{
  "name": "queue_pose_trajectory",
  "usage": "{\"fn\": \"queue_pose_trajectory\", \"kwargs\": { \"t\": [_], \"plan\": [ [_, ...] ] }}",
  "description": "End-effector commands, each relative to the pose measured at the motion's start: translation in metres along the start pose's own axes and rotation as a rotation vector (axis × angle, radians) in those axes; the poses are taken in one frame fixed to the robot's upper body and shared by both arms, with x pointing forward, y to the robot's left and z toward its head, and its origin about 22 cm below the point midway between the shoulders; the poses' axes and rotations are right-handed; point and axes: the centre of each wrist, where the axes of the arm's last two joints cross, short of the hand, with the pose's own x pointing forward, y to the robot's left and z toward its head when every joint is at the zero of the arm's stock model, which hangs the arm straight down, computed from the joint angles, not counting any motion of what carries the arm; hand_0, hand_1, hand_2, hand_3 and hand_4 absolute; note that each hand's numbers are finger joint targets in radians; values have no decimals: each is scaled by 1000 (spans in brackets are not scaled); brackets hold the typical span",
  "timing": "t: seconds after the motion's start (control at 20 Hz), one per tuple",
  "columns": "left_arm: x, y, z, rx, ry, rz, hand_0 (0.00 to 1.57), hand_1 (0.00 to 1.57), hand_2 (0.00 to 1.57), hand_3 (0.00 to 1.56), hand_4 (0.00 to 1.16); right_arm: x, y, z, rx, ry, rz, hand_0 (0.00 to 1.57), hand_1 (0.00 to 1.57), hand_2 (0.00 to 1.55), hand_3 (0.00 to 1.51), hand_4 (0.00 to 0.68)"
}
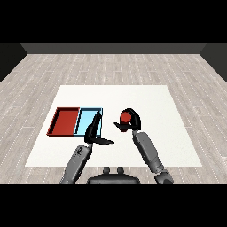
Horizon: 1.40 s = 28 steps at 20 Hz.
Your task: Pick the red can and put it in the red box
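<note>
Red tray (65, 121) sits near the table's (155, 97) left edge, roughly midway between the far and near edges, long side running far-near. Light blue tray (85, 119) lies directly against its right side, the two touching along a shared wall.

Left hand (92, 132) comes in from the lower left on a grey forearm. It reaches over the near right part of the light blue tray, fingers straight and stretched toward the far edge along the tray's right wall, thumb sticking out to the right over the bare table. Fingers apart from the thumb, holding nothing. Can't tell if the hand touches the tray or hangs above it.

Red can (125, 117) is right of the light blue tray, apart from it, around the table's middle, a bit toward the near edge. Its red top and part of its dark red side show.

Right hand (132, 120) comes in from the lower right on a grey forearm, fingers curled round the can's far and right sides, thumb on the near left side, clamped on the can. Can't tell if the can rests on the table or is lifted.
</note>
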Motion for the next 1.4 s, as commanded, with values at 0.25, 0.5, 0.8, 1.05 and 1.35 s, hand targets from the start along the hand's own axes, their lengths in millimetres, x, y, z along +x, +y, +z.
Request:
{"fn": "queue_pose_trajectory", "kwargs": {
  "t": [0.25,0.5,0.8,1.05,1.35],
  "plan": [
    [-5,-37,8,-48,40,9,0,0,0,0,0,4,34,17,66,-42,-42,1377,1377,1406,1401,625],
    [4,-40,-18,-60,32,-22,0,0,0,0,0,23,42,19,102,-50,-38,1402,1402,1422,1405,618],
    [-4,-36,-44,-58,80,-35,0,0,0,0,0,19,48,17,130,-55,-67,1430,1430,1433,1400,626],
    [-15,-29,-33,-68,69,-37,0,0,0,0,0,34,77,10,138,-72,-47,1447,1447,1433,1393,615],
    [-16,-49,-35,-91,77,-79,0,0,0,0,0,38,78,20,159,-66,-121,1444,1444,1429,1383,595]
  ]
}}
